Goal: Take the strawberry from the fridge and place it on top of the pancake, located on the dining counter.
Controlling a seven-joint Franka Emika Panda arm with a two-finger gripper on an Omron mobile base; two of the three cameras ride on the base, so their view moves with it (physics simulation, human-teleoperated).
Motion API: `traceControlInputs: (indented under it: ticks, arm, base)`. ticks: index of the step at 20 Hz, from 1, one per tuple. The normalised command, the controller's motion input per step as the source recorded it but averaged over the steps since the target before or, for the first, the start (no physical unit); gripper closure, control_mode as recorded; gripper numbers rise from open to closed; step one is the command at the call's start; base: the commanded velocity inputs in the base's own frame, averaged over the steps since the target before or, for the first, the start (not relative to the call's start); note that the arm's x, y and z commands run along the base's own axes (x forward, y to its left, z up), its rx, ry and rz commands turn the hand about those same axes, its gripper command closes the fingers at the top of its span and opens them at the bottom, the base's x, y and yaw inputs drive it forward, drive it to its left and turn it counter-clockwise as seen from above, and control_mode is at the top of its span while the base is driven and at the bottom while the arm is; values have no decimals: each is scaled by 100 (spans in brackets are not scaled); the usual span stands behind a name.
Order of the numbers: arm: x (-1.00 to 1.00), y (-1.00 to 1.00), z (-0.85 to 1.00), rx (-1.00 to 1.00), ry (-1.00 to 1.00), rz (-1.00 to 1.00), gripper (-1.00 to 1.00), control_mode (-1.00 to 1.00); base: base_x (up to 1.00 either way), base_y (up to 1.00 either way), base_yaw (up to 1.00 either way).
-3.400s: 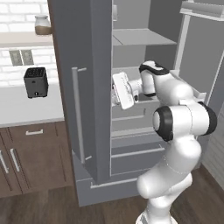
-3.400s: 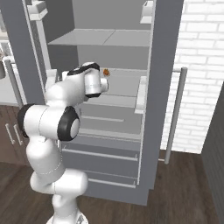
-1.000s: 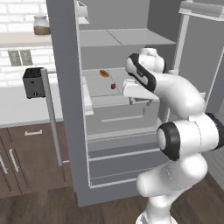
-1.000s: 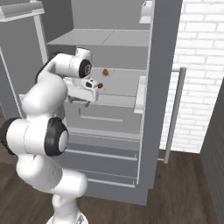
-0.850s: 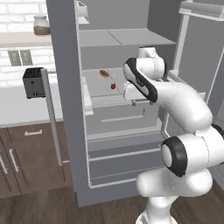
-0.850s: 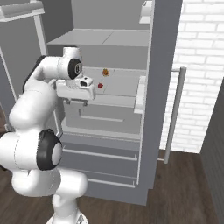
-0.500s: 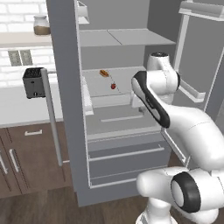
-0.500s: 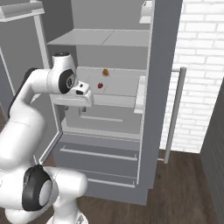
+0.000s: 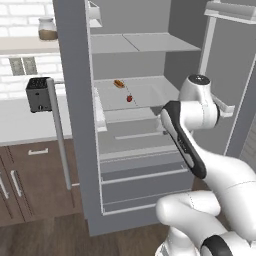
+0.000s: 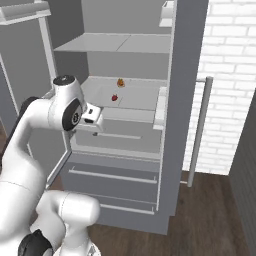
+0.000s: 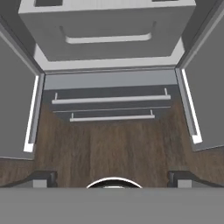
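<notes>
1. Left base view: fridge [image 9: 75, 125] doors open; strawberry [image 9: 129, 98] sits on middle shelf [image 9: 150, 92], just in front of a small orange item [image 9: 118, 83]. Arm folded by the right door, well short of it.
2. Right base view: end effector [image 10: 95, 118] pulled back, below shelf level, left of the berry, empty.
3. Hand view: looks down at drawers [image 11: 109, 105] & floor; fingertips [image 11: 43, 178] spread wide. Step: reach-in not begun. Next: lift, aim at berry.
</notes>
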Motion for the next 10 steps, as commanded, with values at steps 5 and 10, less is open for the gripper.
traceControlInputs:
  ticks: [5, 10]
  arm:
    - [-4, 0, -7, 0, -1, 0, -100, -100]
    - [0, 0, 0, 0, 0, 0, -100, -100]
  base:
    - [0, 0, 0]
    - [0, 0, 0]
